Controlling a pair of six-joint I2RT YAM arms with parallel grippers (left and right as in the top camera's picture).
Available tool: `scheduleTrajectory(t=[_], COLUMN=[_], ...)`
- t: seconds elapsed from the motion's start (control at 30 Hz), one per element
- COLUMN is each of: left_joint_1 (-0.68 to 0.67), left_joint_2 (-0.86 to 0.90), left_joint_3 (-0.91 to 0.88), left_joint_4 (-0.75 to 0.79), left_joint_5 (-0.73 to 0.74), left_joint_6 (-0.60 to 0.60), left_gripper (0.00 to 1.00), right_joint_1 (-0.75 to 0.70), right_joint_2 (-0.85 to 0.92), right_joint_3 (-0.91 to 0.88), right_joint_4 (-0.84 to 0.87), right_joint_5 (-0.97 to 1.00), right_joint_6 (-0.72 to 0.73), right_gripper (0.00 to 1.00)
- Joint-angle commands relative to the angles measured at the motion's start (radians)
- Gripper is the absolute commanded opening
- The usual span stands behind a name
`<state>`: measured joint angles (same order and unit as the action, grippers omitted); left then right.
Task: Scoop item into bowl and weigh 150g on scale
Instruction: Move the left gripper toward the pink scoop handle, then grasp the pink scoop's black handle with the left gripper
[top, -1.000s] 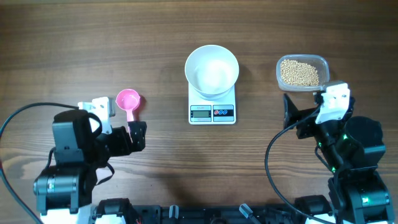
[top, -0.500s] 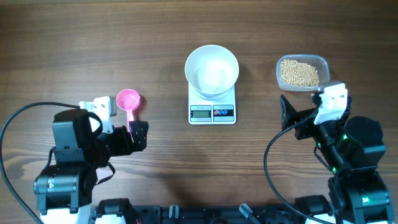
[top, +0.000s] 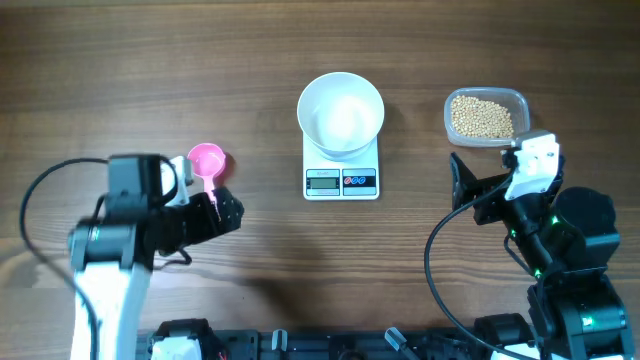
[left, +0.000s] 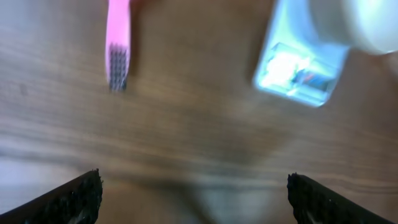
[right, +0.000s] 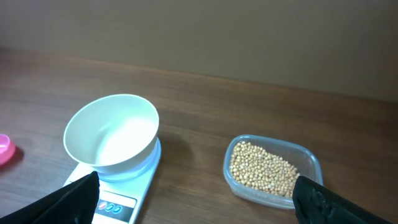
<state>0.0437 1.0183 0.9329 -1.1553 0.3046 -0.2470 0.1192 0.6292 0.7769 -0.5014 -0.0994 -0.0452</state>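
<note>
Left gripper (left: 196, 196): my jaws stand wide apart, nothing between them. The pink plastic measuring scoop (left: 118, 38) lies ahead, toward my left finger, not touching it.

Right gripper (right: 199, 199): my jaws stand wide apart, nothing held. Ahead left, the round white deep bowl (right: 106, 140) sits on the small white square digital scale (right: 115, 202). Ahead right, the small round tan-yellow beans (right: 261, 171) lie in a clear rounded plastic tub (right: 309, 159).

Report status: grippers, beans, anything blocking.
Left gripper open, empty, by pink scoop handle. Right gripper open, empty. Bowl empty on scale; beans in tub. Nothing blocking.
</note>
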Motion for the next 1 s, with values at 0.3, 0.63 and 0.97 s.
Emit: scheduleTrajectory(t=[0.3,0.63,0.97], left_joint_1=[0.004,0.009,0.009], left_joint_2=[0.222,0.24,0.405], left_joint_3=[0.06,0.06,0.06], left_joint_4=[-0.037,0.032,0.145], left_joint_5=[-0.008,-0.256,-0.193], left_joint_6=[-0.027,-0.206,-0.184], left_gripper=[1.0,1.0,0.99], right_joint_1=[0.005,0.005,0.005], right_joint_2=[0.005,0.129,0.183], right_joint_3=[0.015,0.015,0.015], right_joint_4=[-0.064,-0.101,-0.09], right_joint_5=[-0.085,-0.149,-0.191], right_joint_6=[0.073,0.105,0.105], right_gripper=[1.0,1.0,1.0])
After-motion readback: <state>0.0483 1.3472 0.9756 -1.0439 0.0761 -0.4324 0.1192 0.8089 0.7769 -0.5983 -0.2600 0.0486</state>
